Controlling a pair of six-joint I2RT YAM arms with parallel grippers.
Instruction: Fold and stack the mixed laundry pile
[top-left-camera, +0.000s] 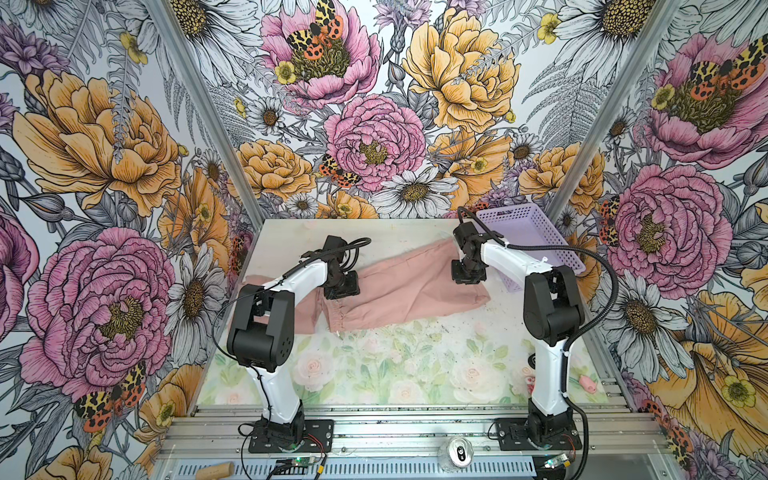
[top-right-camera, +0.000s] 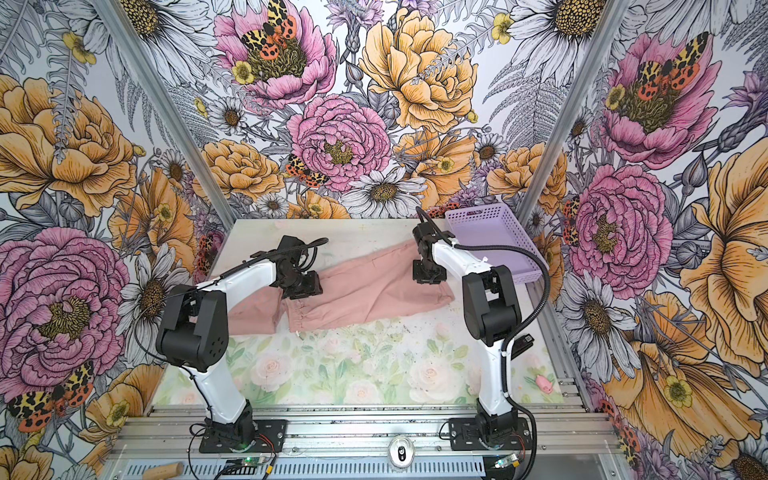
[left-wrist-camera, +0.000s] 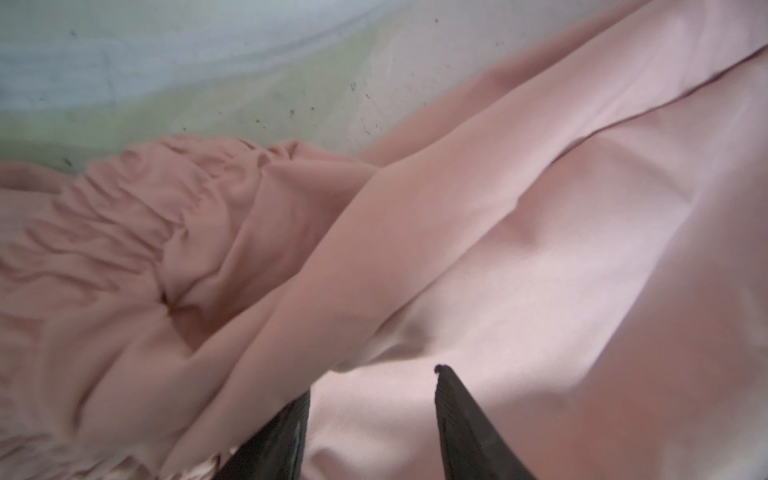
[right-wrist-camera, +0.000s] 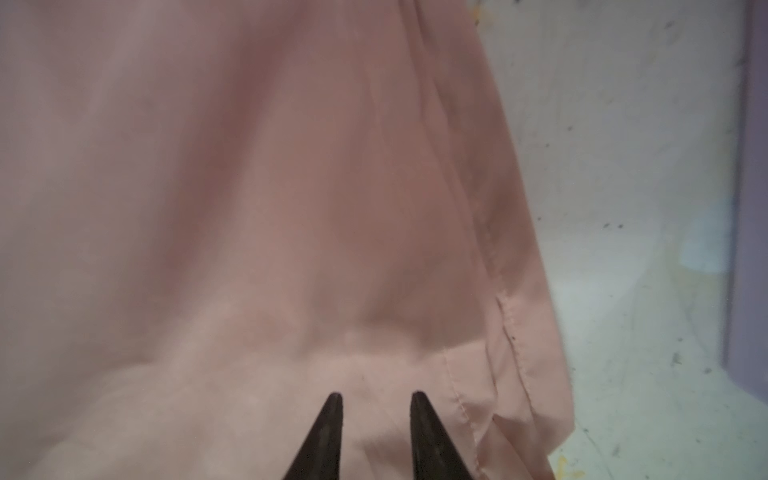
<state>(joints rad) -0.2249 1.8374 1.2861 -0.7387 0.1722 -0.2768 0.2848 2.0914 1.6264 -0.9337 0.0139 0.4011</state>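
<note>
The mixed laundry pile shows as dusty-pink cloth spread across the middle of the table. Pink shorts (top-left-camera: 399, 291) (top-right-camera: 365, 291) lie flat and slanted, their gathered waistband (top-left-camera: 338, 318) toward the front left. A second pink piece (top-left-camera: 307, 311) lies beside them, partly under my left arm. My left gripper (top-left-camera: 340, 286) (left-wrist-camera: 372, 382) hovers low over the shorts near the waistband, jaws apart, with a fold of cloth draped against one finger (left-wrist-camera: 291, 428). My right gripper (top-left-camera: 468, 274) (right-wrist-camera: 376, 395) sits over the shorts' hemmed far right end, jaws slightly apart, holding nothing.
A lavender perforated basket (top-left-camera: 536, 237) (top-right-camera: 498, 237) stands at the back right, close behind my right arm. A drink can (top-left-camera: 457, 451) and a cork-like cylinder (top-left-camera: 216, 471) lie on the front rail. A small pink object (top-left-camera: 588, 384) rests by the table's right front corner.
</note>
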